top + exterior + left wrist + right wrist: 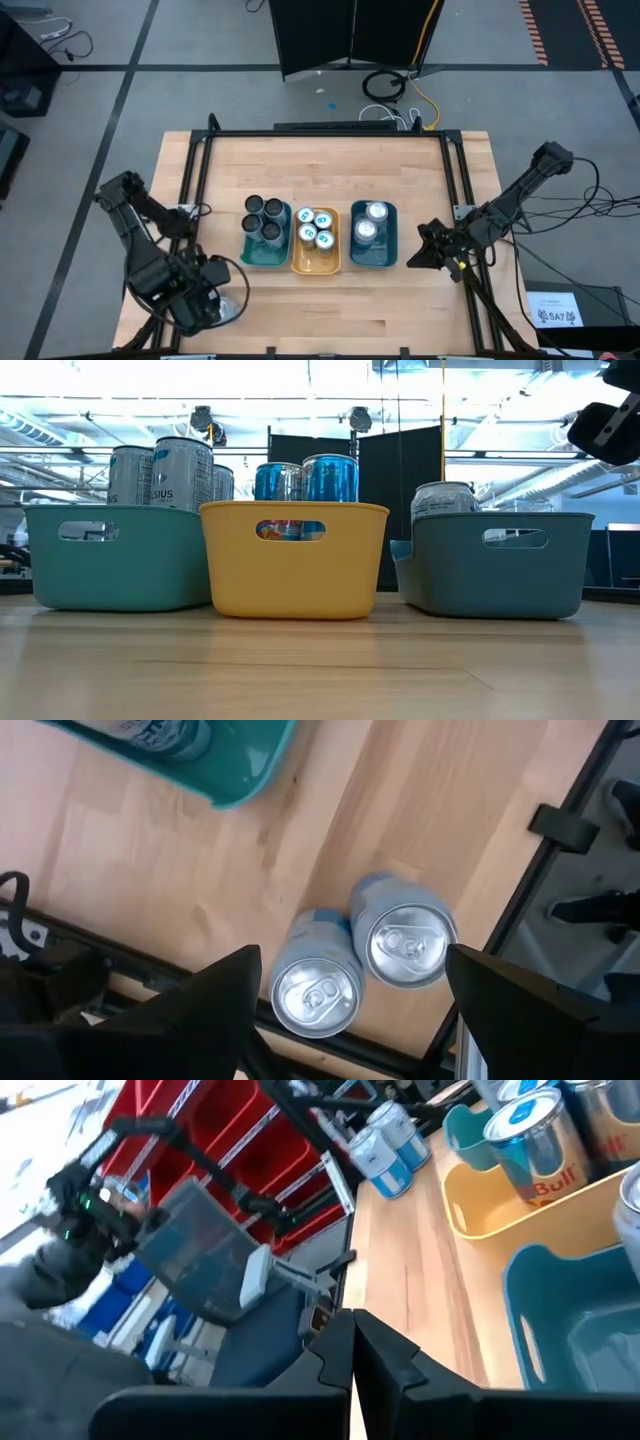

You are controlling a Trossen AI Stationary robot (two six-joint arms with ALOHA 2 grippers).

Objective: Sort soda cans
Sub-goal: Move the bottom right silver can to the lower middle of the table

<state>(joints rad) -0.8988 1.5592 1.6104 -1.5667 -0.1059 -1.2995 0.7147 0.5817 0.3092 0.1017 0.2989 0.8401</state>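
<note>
Near the table's [330, 160] front-left corner I've got the left gripper [350, 985] over two loose cans [362, 963], jaws apart to straddle one; right gripper [352, 1370] parked shut beside the blue tray [374, 260].

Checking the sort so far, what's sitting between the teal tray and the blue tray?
The yellow tray holding blue-topped cans stands between them, in the low view.

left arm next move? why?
Probably lower the left end effector and shut on one of the two loose cans standing on the table; they touch, both sit below its open fingers, and neither is in a tray yet.
</note>
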